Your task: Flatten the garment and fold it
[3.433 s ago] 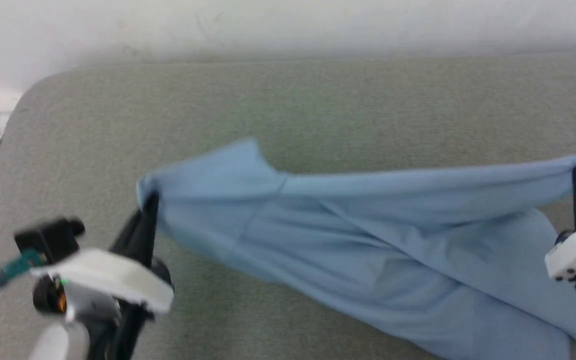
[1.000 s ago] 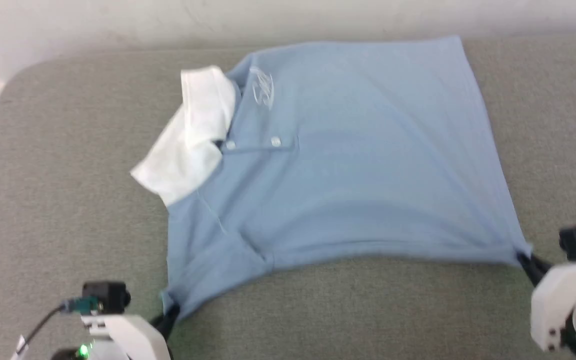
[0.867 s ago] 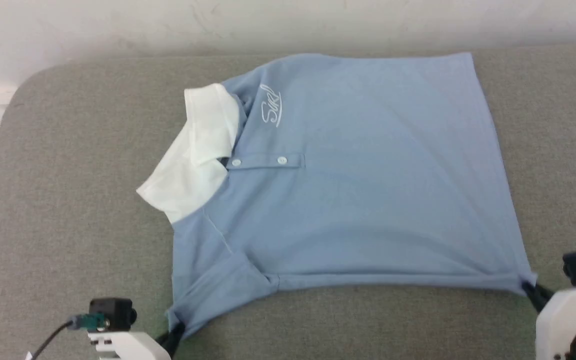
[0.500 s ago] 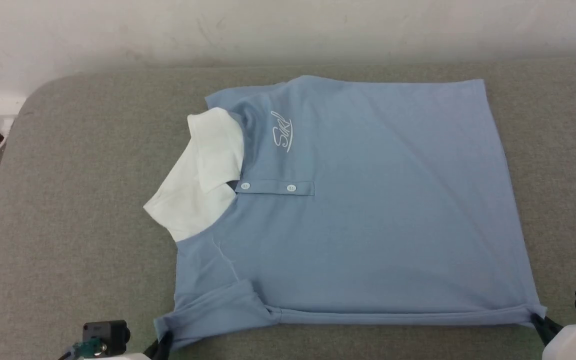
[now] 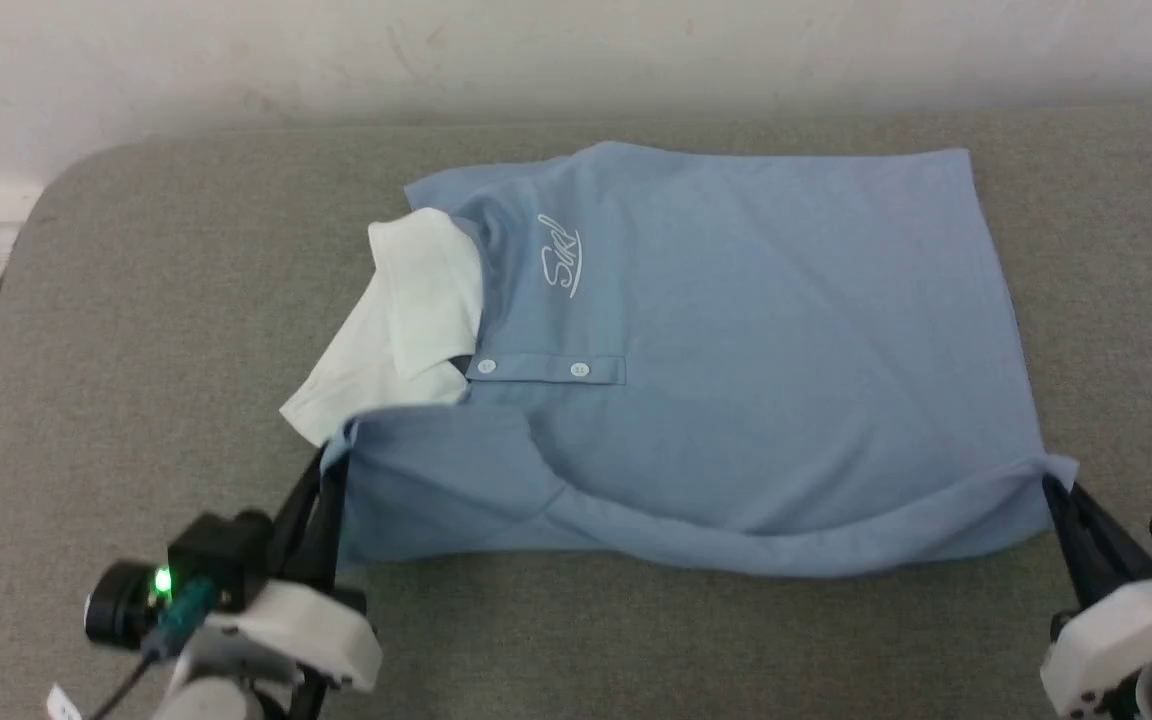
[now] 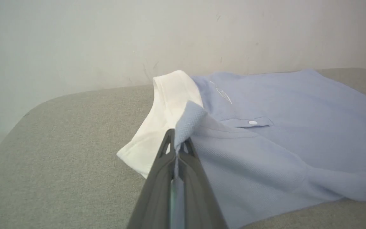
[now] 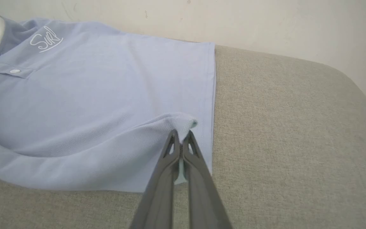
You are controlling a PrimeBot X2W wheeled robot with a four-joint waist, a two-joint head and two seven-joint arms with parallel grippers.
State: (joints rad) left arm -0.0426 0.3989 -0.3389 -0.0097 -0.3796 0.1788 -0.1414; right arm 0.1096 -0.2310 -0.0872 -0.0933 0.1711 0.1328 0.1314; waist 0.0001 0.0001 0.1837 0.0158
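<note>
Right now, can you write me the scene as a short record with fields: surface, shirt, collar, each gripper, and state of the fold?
surface: grey cushion, pale wall behind
garment: light blue shirt, front up, white logo and two buttons showing
neck: white collar, toward the robot's left
left: left gripper shut on the near corner at the collar side
right: right gripper shut on the near hem corner
fold: near edge held up, sagging between the grippers, not yet laid down
</note>
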